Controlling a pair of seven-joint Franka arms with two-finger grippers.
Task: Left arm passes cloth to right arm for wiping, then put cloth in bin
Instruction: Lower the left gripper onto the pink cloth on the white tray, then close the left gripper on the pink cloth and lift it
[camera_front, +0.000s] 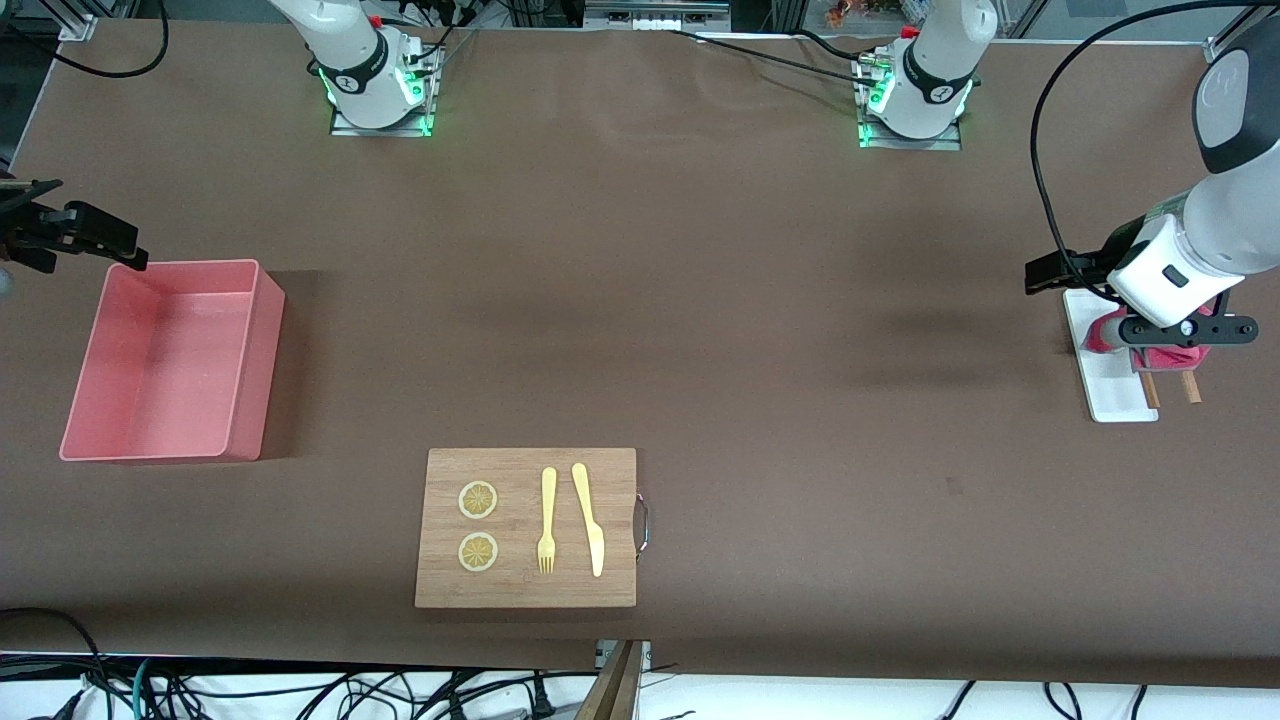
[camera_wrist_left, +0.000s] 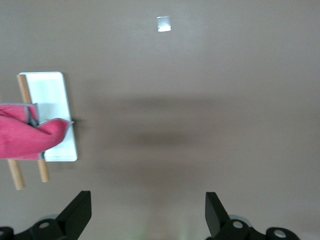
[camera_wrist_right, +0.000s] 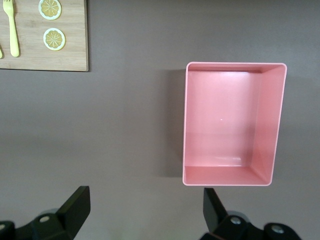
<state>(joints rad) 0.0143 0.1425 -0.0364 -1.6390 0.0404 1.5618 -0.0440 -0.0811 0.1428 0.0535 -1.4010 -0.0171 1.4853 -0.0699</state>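
The magenta cloth (camera_wrist_left: 25, 134) is seen draped over two wooden sticks (camera_wrist_left: 31, 145) on the white tray (camera_wrist_left: 52, 97), apparently untouched. The left gripper (camera_wrist_left: 147, 215) is held released above the table beside it; the right gripper (camera_wrist_right: 145, 212), likewise spread, waits beside the bin (camera_front: 240, 370).

Cloth (camera_wrist_left: 22, 137) magenta-pink; bin (camera_front: 170, 360) salmon-pink all over. Tray (camera_front: 1105, 375) white, two light-brown wooden sticks (camera_front: 1170, 385) on it. Board (camera_front: 527, 528) pale bamboo grain; fork (camera_front: 547, 520) and knife (camera_front: 589, 517) yellow; two lemon slices (camera_front: 478, 526) yellow with pale rims. Surface (camera_front: 640, 300) plain dark brown.
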